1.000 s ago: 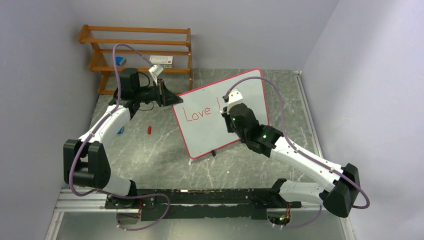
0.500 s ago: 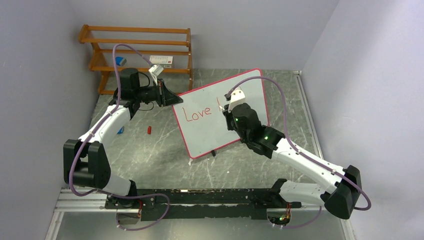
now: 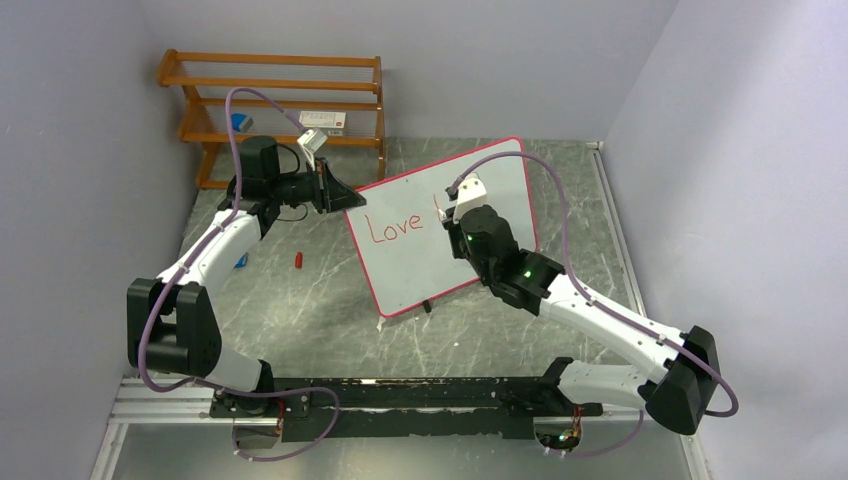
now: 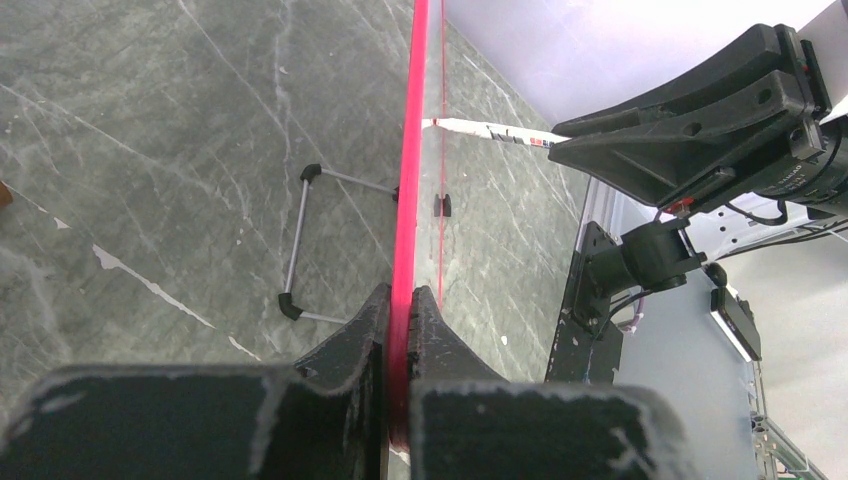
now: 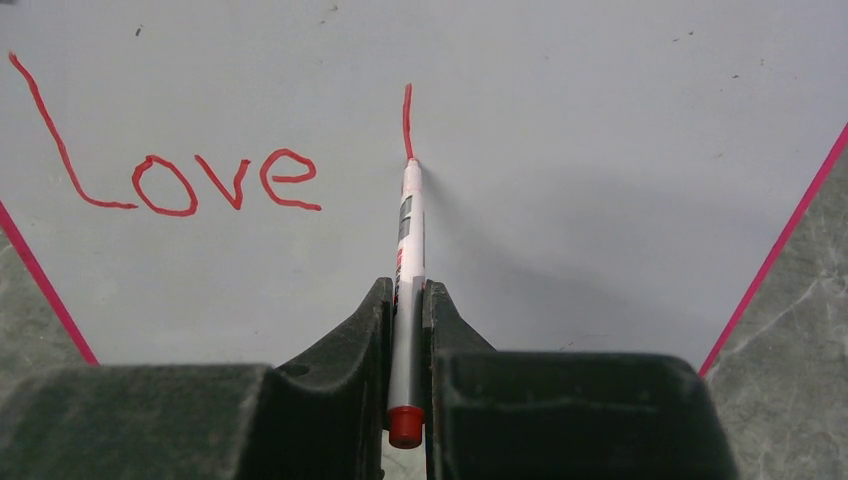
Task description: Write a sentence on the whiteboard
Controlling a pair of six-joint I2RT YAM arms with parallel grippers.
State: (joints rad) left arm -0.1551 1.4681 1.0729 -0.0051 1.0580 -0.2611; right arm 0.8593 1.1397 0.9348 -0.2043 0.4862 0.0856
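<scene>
Grey marble table (image 3: 300, 300), whiteboard (image 3: 410, 265) standing mid-table, left gripper (image 4: 400, 295) clamped on its red edge, right gripper (image 5: 405, 290) pinching a marker (image 5: 410, 210), tip touching the board just after "Love" in the sentence (image 5: 190, 180)

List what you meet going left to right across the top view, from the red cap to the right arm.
red cap → left fingers clamping the whiteboard → Love → right fingers holding the marker
</scene>
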